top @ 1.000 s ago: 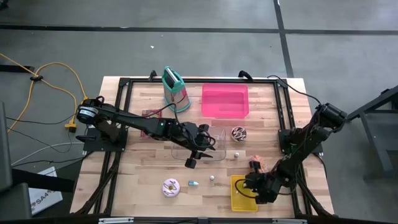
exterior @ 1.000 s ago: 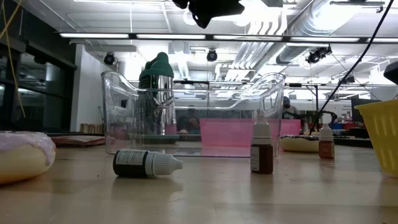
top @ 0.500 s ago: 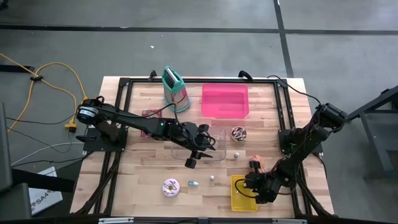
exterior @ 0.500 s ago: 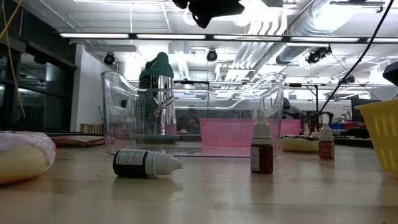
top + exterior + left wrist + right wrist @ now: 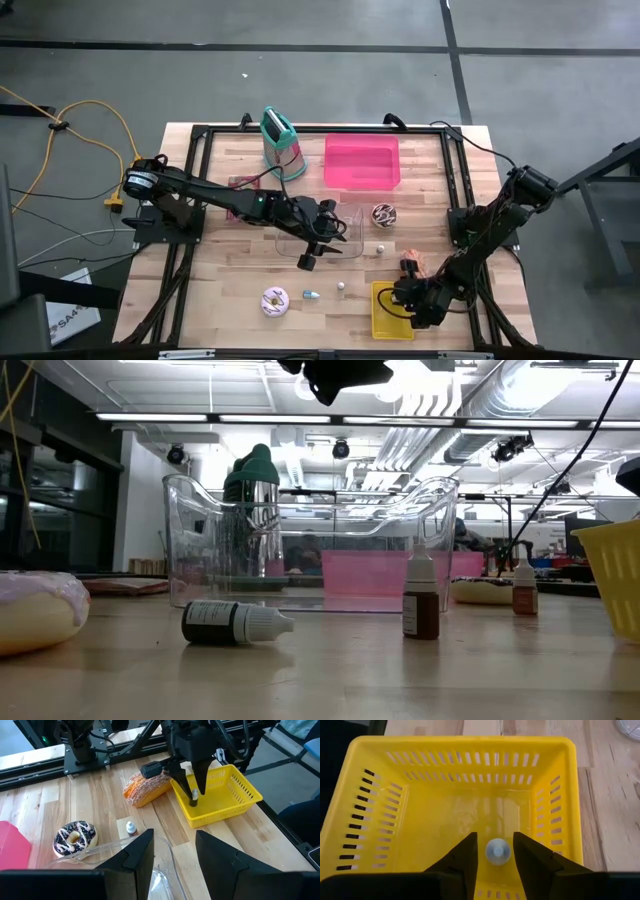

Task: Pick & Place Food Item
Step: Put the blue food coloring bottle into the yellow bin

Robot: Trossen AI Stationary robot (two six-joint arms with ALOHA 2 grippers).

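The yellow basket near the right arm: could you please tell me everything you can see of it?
The yellow basket looks like plastic: rectangular, open-topped, with slotted walls and a smooth floor. It sits upright on the wooden table, at its front right part. The right gripper reaches into it, jaws either side of a small white-capped bottle standing upright inside. A bread-like food item lies beside it.
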